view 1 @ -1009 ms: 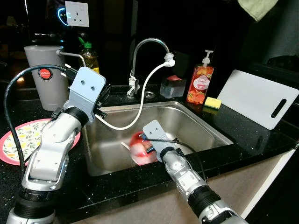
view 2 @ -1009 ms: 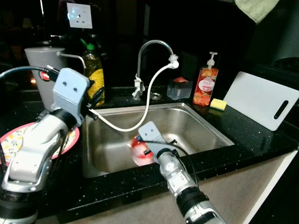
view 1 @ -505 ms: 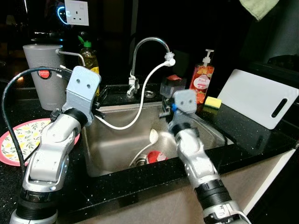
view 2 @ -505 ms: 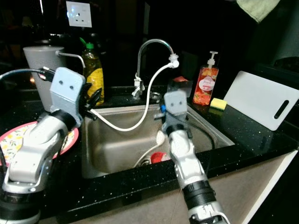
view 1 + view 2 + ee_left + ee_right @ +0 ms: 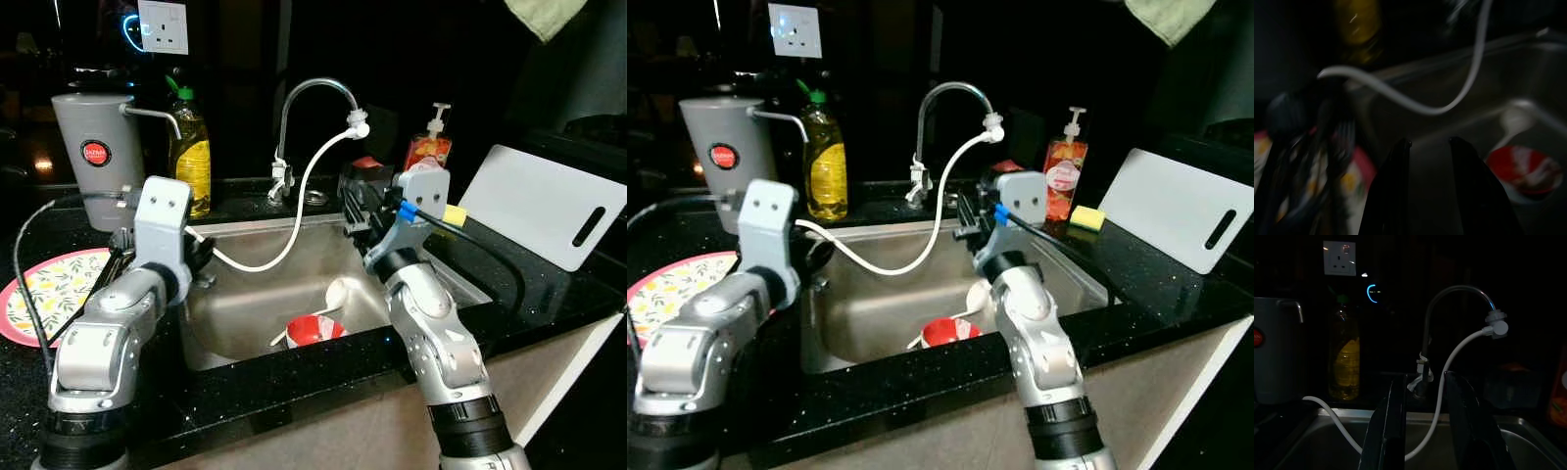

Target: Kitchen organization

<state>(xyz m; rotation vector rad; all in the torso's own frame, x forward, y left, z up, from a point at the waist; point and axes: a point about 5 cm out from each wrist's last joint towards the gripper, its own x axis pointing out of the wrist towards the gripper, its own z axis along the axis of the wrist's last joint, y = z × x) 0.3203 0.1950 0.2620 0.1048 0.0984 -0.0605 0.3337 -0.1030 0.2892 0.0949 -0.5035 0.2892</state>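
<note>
A red bowl (image 5: 313, 331) lies on the bottom of the steel sink (image 5: 245, 308), with a white spoon (image 5: 338, 292) leaning beside it. My right gripper (image 5: 1424, 377) is raised above the sink's back right part, well above the rim. It is open, nothing sits between its fingers, and it points toward the faucet (image 5: 1449, 298). My left gripper (image 5: 1431, 142) hangs over the sink's left edge, also open and empty, and the bowl (image 5: 1523, 171) lies below and beyond it.
A white hose (image 5: 294, 230) sags from the faucet spout (image 5: 313, 93) across the sink. On the black counter stand a yellow soap bottle (image 5: 191, 147), a grey jug (image 5: 98, 157), a pink plate (image 5: 39, 294), a pump dispenser (image 5: 431, 147), a sponge (image 5: 453, 215) and a white cutting board (image 5: 549, 206).
My right gripper let go of the red bowl and rose out of the sink toward the back right. The bowl stays on the sink bottom. My left arm dropped lower at the sink's left edge.
</note>
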